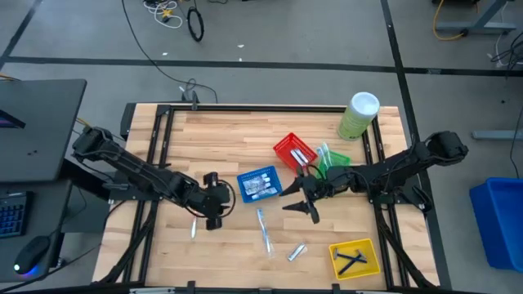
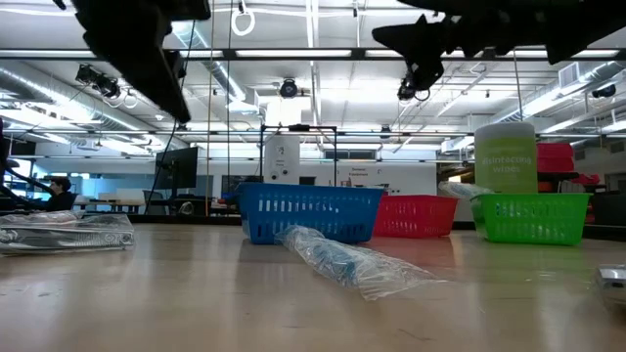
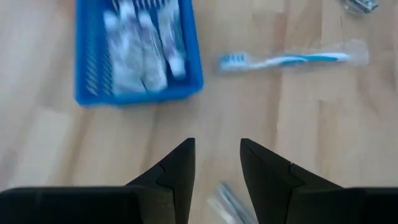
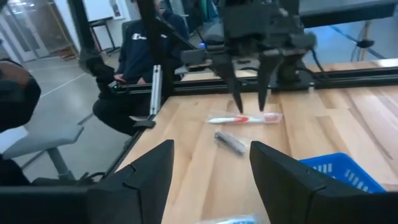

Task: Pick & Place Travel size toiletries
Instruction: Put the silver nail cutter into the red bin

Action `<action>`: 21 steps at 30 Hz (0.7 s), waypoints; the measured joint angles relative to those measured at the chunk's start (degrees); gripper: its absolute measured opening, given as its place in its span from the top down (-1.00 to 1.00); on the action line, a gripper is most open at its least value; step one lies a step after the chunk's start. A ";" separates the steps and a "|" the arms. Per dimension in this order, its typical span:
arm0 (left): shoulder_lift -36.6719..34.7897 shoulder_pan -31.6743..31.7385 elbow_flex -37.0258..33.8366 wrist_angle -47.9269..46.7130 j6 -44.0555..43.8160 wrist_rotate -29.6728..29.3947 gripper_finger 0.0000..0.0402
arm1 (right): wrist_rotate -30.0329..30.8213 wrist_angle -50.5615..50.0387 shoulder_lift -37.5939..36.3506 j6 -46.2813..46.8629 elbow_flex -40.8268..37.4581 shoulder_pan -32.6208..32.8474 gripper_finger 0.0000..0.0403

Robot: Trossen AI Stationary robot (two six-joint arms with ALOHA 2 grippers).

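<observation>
Jaws apart and empty, the left gripper (image 1: 214, 217) hovers over a small silver wrapped item (image 1: 194, 228), likely needing to descend; right gripper (image 1: 304, 204) also open.

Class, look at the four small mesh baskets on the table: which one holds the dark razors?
The yellow basket, near the table's front edge on the right arm's side. It alone holds dark razors; the blue basket holds white tubes.

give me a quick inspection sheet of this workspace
surface: wooden table
job's things: tubes in blue basket; wrapped toothbrush, silver tube and another wrapped item loose; razors in yellow basket
clutter: wipes canister
grippers: left gripper open, empty; right gripper open, empty
cables: cables on floor
surroundings: seated person
</observation>
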 joint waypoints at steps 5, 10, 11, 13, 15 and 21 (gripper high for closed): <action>0.00 0.00 -2.21 0.95 -9.44 5.56 0.34 | 2.73 0.09 0.00 -0.36 0.00 1.46 -0.07; -0.02 -0.22 -3.25 1.62 -16.16 10.38 0.33 | 3.00 -1.06 0.00 -1.57 0.00 1.43 -0.04; 0.00 -0.42 -3.47 1.79 -17.51 10.12 0.33 | 3.00 -1.32 0.00 -1.54 0.00 1.42 -0.03; -0.02 -0.85 -4.24 1.81 -20.37 9.77 0.33 | 2.99 -2.06 0.00 -1.53 0.00 1.37 -0.02; -0.01 -1.29 -5.45 1.77 -23.48 9.78 0.33 | 2.99 -2.08 0.00 -1.60 0.00 1.37 -0.01; 0.00 -1.44 -9.96 1.75 -30.83 10.39 0.27 | 2.98 -3.40 0.00 -3.43 0.00 1.37 -0.01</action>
